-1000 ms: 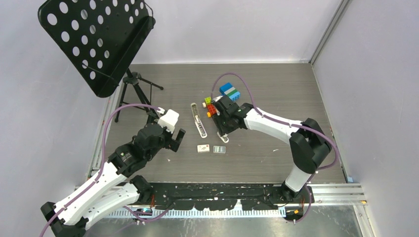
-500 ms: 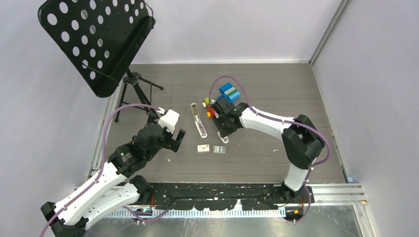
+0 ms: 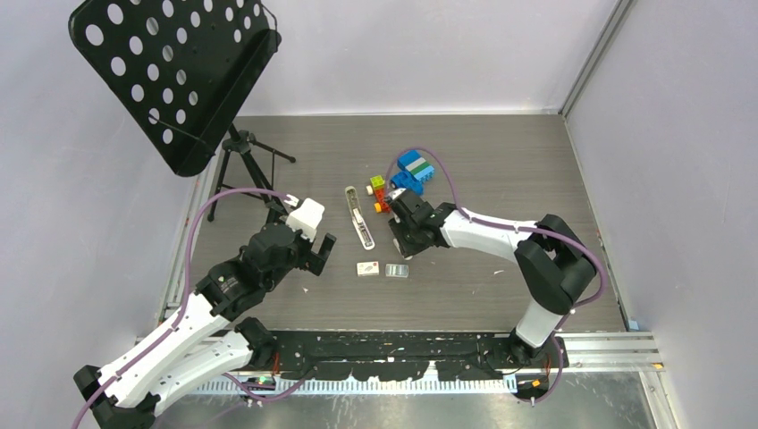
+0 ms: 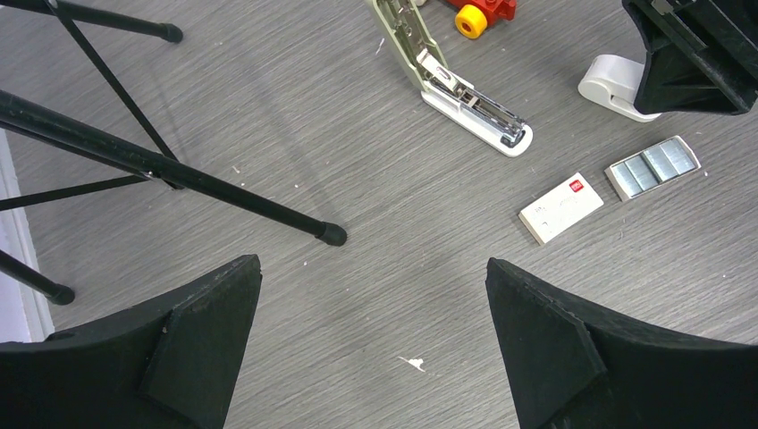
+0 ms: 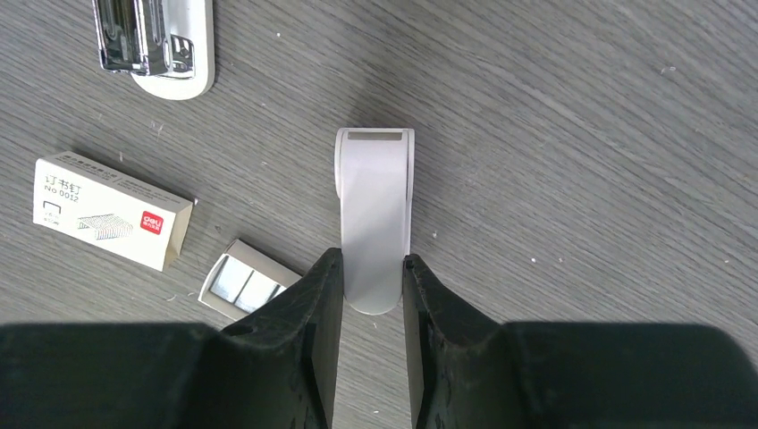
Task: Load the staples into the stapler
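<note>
the right gripper [image 5: 371, 264] is pinching the white piece [image 5: 375, 192] at the center of its wrist view, the left gripper [image 4: 371, 277] is gaping wide, the stapler [image 5: 165, 45] is lying open at upper left and the staples [image 5: 241, 279] are sitting lower left beside the box [image 5: 107, 210].

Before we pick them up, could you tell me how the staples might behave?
The staples lie flat and low in a shallow tray, so pinching them is probably awkward. They look shiny and smooth, likely slippery. They show as separate short segments, so may split apart.
</note>
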You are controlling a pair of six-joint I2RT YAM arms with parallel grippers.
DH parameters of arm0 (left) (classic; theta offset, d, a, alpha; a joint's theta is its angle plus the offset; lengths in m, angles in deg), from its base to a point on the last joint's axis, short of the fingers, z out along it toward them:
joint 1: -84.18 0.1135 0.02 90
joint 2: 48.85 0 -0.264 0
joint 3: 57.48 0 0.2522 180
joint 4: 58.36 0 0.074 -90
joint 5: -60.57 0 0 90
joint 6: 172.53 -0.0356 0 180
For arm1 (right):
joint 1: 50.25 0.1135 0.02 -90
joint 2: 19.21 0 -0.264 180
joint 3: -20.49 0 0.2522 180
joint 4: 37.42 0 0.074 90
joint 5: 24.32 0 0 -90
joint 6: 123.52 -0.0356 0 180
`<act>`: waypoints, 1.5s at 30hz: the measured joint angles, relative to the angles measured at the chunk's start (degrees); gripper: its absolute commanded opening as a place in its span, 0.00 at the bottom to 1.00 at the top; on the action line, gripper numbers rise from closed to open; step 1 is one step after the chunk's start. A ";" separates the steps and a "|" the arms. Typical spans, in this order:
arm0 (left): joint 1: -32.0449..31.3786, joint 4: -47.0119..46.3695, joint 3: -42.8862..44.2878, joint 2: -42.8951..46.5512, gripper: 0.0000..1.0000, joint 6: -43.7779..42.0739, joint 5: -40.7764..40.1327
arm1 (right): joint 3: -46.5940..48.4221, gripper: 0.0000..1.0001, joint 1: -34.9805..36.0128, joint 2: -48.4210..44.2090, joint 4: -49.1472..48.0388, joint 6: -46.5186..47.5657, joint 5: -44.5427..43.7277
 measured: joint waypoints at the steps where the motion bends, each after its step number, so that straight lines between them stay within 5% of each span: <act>1: 0.00 0.00 0.00 0.00 1.00 0.00 0.00 | -0.37 0.10 0.09 -0.24 -0.50 -0.11 -0.26; 17: 0.09 0.00 0.00 0.46 1.00 0.00 0.00 | 4.42 0.11 -2.21 -0.98 6.40 0.81 -2.69; 31: 0.11 0.00 -0.11 1.25 1.00 0.00 0.00 | 6.64 0.17 -23.74 0.94 9.31 3.39 -3.54; 36: 0.20 0.00 -0.11 1.25 1.00 0.00 0.00 | 7.26 0.26 -28.94 4.04 8.96 3.39 -2.82; 41: 0.20 0.00 -0.22 1.22 1.00 0.00 0.02 | 8.13 0.50 -29.14 4.52 9.77 3.50 -2.64; 45: 0.20 0.00 -0.35 1.22 1.00 0.00 0.04 | 8.11 0.59 -29.14 4.59 9.20 3.17 -2.38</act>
